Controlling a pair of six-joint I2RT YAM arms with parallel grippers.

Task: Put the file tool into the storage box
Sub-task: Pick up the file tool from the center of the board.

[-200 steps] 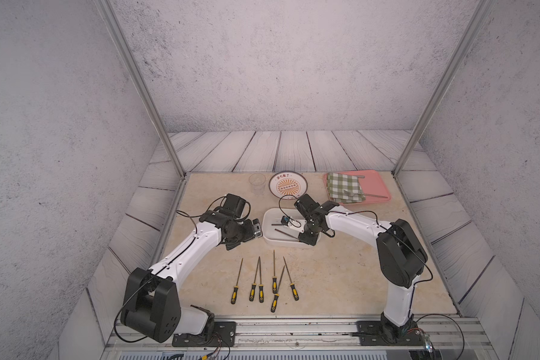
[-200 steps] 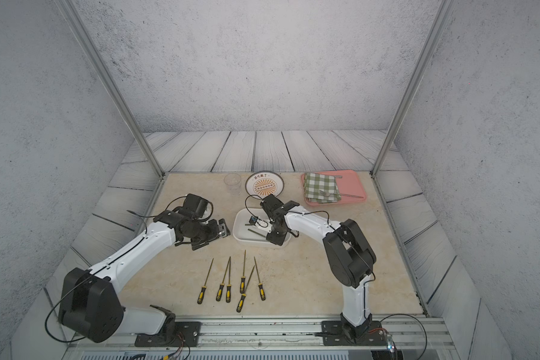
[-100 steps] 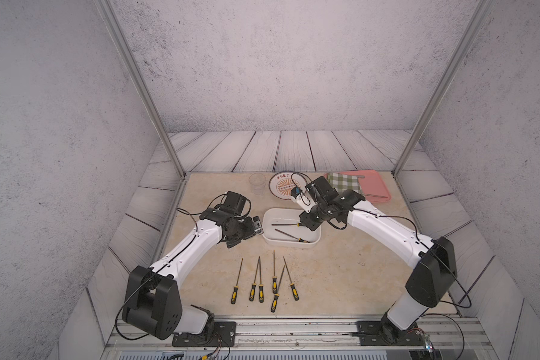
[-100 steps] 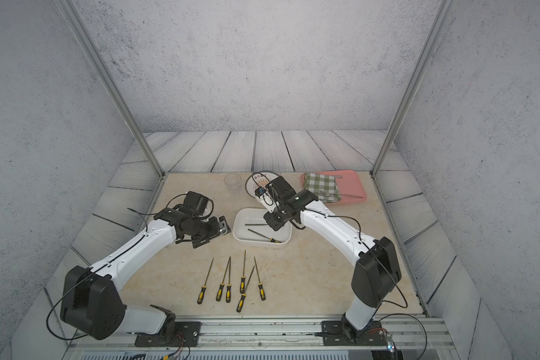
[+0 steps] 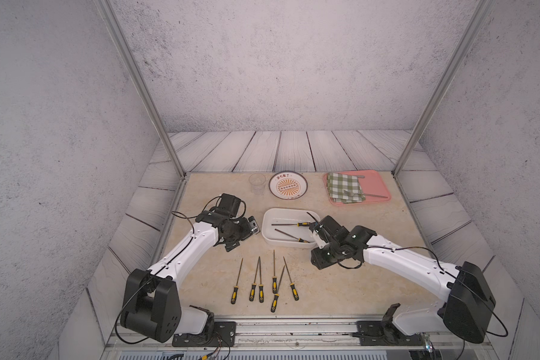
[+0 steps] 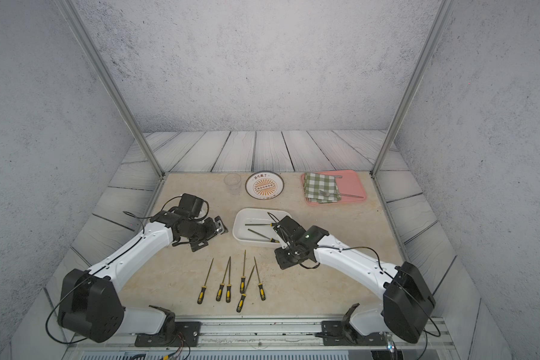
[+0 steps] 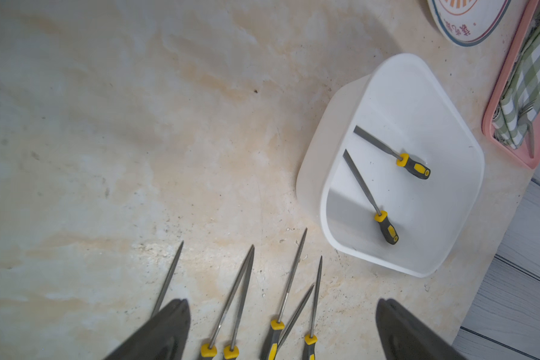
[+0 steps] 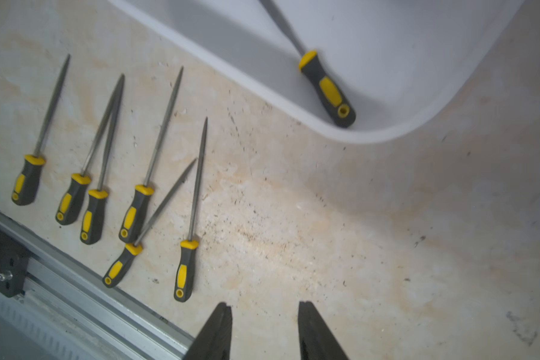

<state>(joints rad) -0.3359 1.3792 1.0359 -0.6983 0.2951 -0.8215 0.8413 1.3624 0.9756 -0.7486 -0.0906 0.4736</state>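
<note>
The white storage box point(image 5: 267, 232) point(image 6: 240, 233) point(image 7: 412, 93) point(image 8: 402, 46) sits mid-table with two yellow-and-black handled file tools point(image 5: 290, 223) point(image 7: 390, 152) lying inside. Several more files point(image 5: 264, 280) point(image 6: 229, 280) point(image 8: 106, 174) lie in a row on the table nearer the front. My right gripper point(image 8: 264, 307) point(image 5: 320, 261) hangs just past the box's near right corner, right of the row, open with nothing between its fingers. My left gripper point(image 7: 282, 304) point(image 5: 236, 241) hovers left of the box, wide open and empty.
At the back stand a clear glass point(image 5: 257, 182), a round patterned plate point(image 5: 288, 185) and a pink tray point(image 5: 376, 180) with a checked cloth point(image 5: 345, 187) and a fork point(image 5: 365, 194). A metal rail point(image 5: 293, 327) runs along the front edge, close to the file handles.
My right arm has pulled back from the box, swung over its far side, then come down by its near right corner, jaws slightly wider. The left arm has not moved.
</note>
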